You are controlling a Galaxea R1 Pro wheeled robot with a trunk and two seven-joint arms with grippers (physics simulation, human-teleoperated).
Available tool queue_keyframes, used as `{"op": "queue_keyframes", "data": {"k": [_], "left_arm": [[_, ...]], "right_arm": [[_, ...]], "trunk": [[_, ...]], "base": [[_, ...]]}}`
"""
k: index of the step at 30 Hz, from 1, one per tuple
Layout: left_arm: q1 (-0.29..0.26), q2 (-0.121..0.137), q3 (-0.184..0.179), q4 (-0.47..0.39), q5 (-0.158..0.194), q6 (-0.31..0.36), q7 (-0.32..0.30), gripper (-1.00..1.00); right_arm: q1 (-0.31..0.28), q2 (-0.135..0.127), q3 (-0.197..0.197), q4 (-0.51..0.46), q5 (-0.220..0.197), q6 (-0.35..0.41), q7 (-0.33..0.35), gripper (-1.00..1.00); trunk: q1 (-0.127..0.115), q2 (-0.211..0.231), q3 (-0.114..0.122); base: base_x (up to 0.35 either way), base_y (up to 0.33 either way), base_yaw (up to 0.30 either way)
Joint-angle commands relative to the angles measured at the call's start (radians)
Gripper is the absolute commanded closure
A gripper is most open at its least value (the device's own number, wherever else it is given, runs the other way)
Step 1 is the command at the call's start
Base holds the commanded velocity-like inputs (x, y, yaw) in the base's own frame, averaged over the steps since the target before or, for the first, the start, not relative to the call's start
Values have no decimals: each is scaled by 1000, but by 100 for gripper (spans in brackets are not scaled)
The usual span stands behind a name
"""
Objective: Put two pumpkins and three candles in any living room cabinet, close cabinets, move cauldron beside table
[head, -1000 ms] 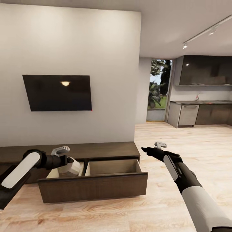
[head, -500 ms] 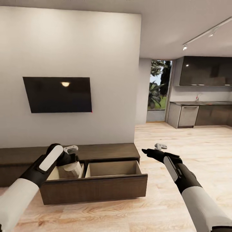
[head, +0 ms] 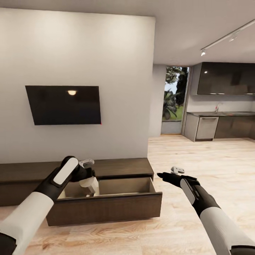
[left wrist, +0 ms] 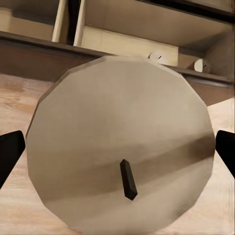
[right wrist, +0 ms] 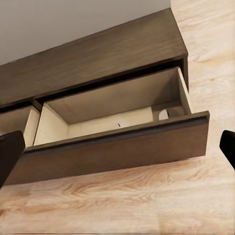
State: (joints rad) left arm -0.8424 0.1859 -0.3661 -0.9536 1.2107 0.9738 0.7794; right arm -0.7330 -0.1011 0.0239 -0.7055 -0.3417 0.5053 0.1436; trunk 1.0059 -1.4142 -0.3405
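Note:
My left gripper point(head: 89, 178) is shut on a pale cylindrical candle point(head: 90, 185), held over the left part of the open drawer point(head: 106, 209) of the long, low dark-brown cabinet point(head: 124, 165). In the left wrist view the candle's point(left wrist: 122, 152) round top and black wick face the camera, with a black fingertip point(left wrist: 10, 152) at each side. Two pale round shapes point(left wrist: 157, 56) lie in the drawer behind it. My right gripper point(head: 164, 175) hangs open to the right of the drawer, over the floor. The right wrist view looks into the beige drawer inside point(right wrist: 117, 110), where a small pale object point(right wrist: 164, 114) lies.
A black TV point(head: 63, 105) hangs on the white wall above the cabinet. Wood floor point(head: 212, 159) opens to the right toward a dark grey kitchen point(head: 223, 124) and a doorway with plants point(head: 175, 102).
My left arm has swung up and to the right, carrying the candle further along over the open drawer. The right arm dropped slightly. The view tilted a little.

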Motion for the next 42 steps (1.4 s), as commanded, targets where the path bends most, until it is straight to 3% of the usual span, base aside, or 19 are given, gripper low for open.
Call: {"op": "queue_keyframes", "data": {"k": [1, 4, 7, 11, 20, 33, 42], "left_arm": [[-1, -10, -6, 1, 1, 2, 9, 100], [-1, -28, -9, 41, -1, 2, 10, 100], [-1, -63, -12, 98, -5, 1, 10, 100], [-1, -76, -11, 112, -7, 0, 11, 100], [-1, -81, -11, 103, -8, 0, 11, 100], [-1, -80, -11, 103, -8, 0, 12, 100], [-1, -81, -10, 108, -8, 0, 12, 100]], "right_arm": [[0, -2, 1, -2, -4, 16, 0, -100], [-1, -11, -4, -11, -4, 49, 1, -100], [-2, -22, -6, -61, -7, 61, 0, -100], [-2, -27, -7, -82, -8, 64, -4, -100], [-1, -50, -59, -80, -5, 62, -7, -100], [-1, -63, -62, -74, -4, 62, -10, -100], [-2, -88, -64, -56, -6, 56, -10, -100]], "trunk": [[0, -1, -1], [0, -1, -1], [0, -1, -1], [0, -1, -1], [0, -1, -1], [0, -1, -1], [0, -1, -1]], "base": [[26, 0, 0], [163, -20, 0], [274, -81, 0], [303, -77, 0], [200, -9, 0], [283, 0, 0], [170, -54, 0]]}}
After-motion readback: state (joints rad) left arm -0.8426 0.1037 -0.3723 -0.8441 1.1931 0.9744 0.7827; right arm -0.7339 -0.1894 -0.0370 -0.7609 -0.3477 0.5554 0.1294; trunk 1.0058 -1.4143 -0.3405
